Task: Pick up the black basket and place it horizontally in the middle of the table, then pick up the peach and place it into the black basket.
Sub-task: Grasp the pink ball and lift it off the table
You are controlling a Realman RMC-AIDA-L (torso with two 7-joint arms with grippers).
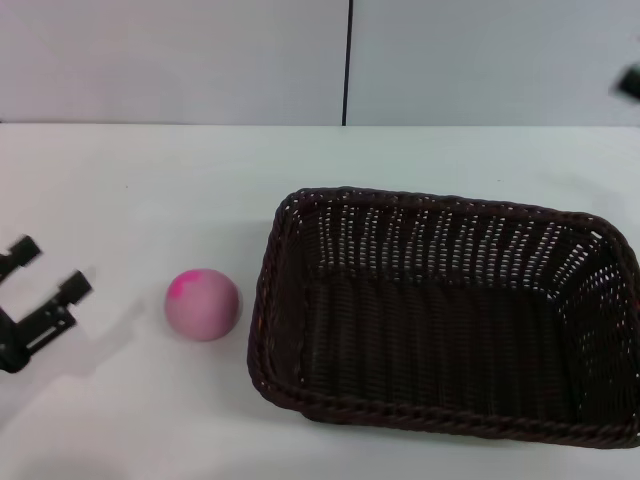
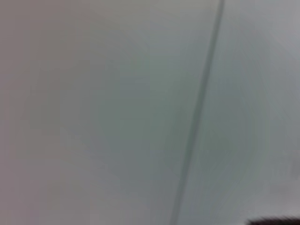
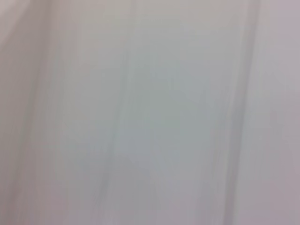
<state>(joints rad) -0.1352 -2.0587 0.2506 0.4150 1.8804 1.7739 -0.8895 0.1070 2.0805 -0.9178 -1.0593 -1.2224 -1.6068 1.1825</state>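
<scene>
Your left gripper (image 1: 48,270) stood at the left edge of the head view with its two black fingers (image 1: 75,287) spread apart and nothing between them, hanging over bare white table (image 1: 120,180). The peach (image 1: 203,304) sat just to the right of those fingers, apart from them, pale pink with its magenta blotch turned up and toward the left. Only a narrow strip of tabletop separated the peach from the black basket (image 1: 440,400), which lay upright with its long side across the table, its braided rim running off the right edge of that view and its inside holding nothing. Of your right gripper you had only a dark scrap (image 1: 630,82) at the far right edge, up against the wall, and you could not tell how its fingers stood. The head view alone showed all this: your left wrist view gave a blurred pale surface crossed by a dark seam (image 2: 199,112), and your right wrist view gave only pale streaks. Open tabletop lay behind the peach and basket up to the wall.
</scene>
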